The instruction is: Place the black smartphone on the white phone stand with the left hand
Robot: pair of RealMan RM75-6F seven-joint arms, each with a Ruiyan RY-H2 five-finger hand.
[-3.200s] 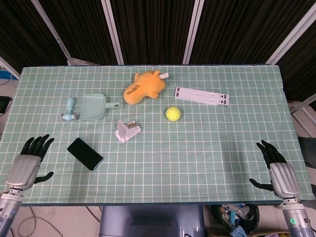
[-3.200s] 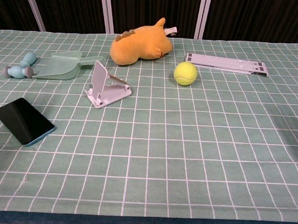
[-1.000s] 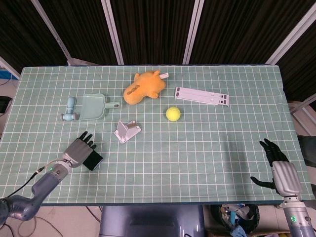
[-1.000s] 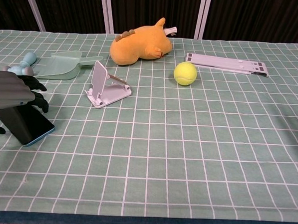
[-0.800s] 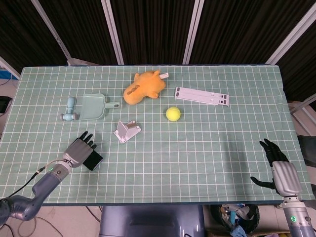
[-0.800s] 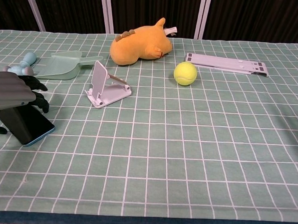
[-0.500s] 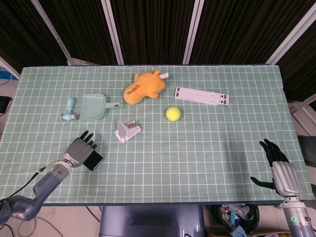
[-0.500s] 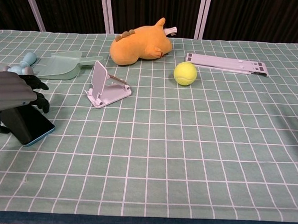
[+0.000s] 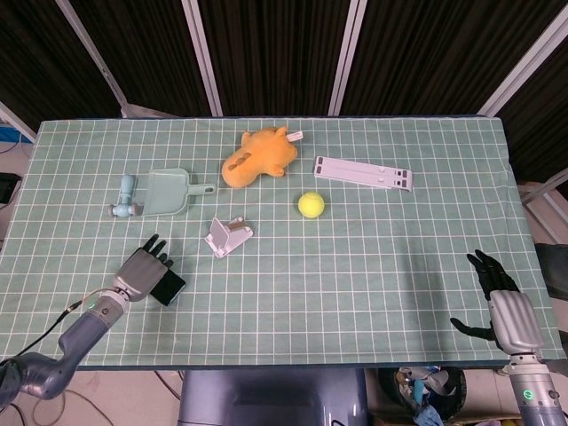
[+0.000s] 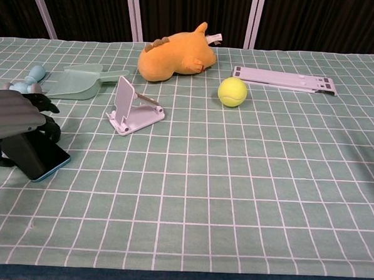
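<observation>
The black smartphone [image 9: 169, 287] [image 10: 43, 158] lies flat near the table's front left, mostly covered by my left hand [image 9: 142, 270] [image 10: 12, 116]. That hand's fingers curl over the phone's far edge and its thumb presses the near edge, so it grips the phone on the cloth. The white phone stand [image 9: 227, 236] [image 10: 133, 107] sits unfolded to the right and further back, with nothing on it. My right hand [image 9: 501, 309] hovers at the front right edge, fingers spread and holding nothing; only the head view shows it.
An orange plush toy [image 9: 257, 156], a yellow tennis ball [image 9: 311, 205], a flat white rack [image 9: 364, 172], a green dustpan [image 9: 167, 193] and a small blue toy hammer lie across the back half of the green checked cloth.
My left hand came in from the table's front left edge and settled over the phone. In the last second its thumb drew in and the phone shifted slightly right.
</observation>
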